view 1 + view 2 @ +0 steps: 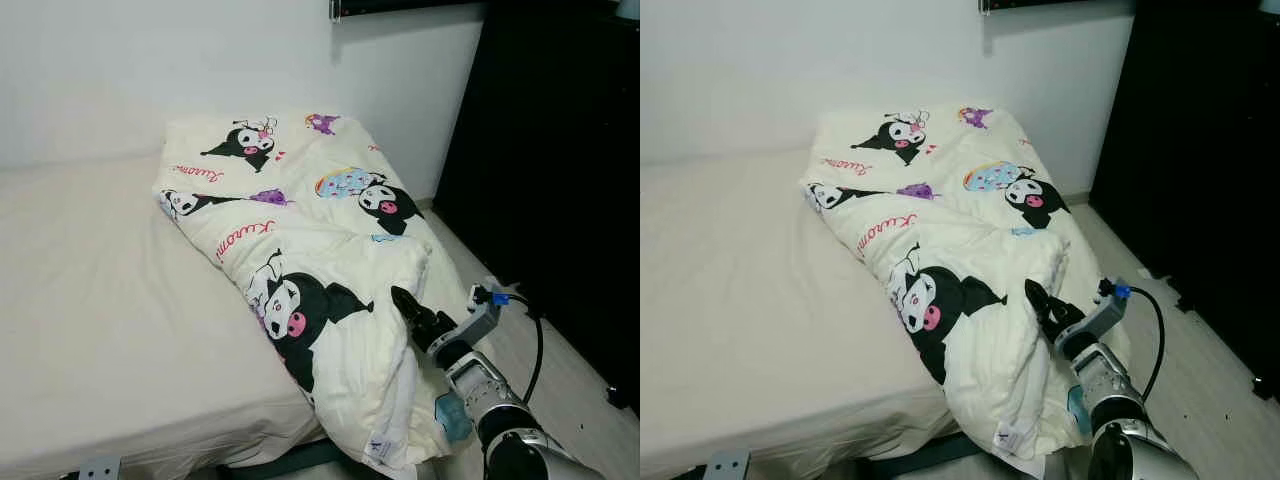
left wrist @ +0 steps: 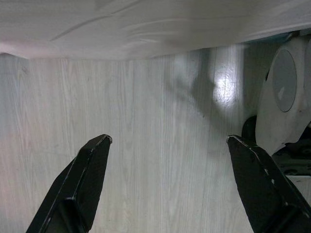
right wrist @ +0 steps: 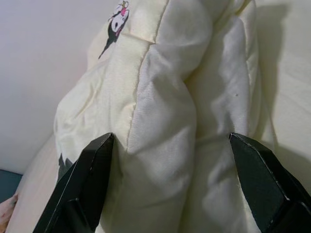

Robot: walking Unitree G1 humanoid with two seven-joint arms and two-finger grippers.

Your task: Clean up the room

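A bed [image 1: 90, 330] with a plain cream sheet stands against the white wall. A folded cream quilt [image 1: 310, 250] printed with black cartoon figures lies along the bed's right side, its near end hanging over the mattress corner toward the pale wood floor [image 1: 580, 400] beside a dark wardrobe [image 1: 560, 160].

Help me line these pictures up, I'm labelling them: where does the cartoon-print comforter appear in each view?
Left eye view: comforter crumpled along the bed's right side, hanging over the near corner, right gripper against its edge.
Right eye view: comforter in the same spot.
Left wrist view: not identifiable; pale fabric above wooden floor.
Right wrist view: a bunched fold between the open fingers.
Shared landmark: the black cartoon character print.
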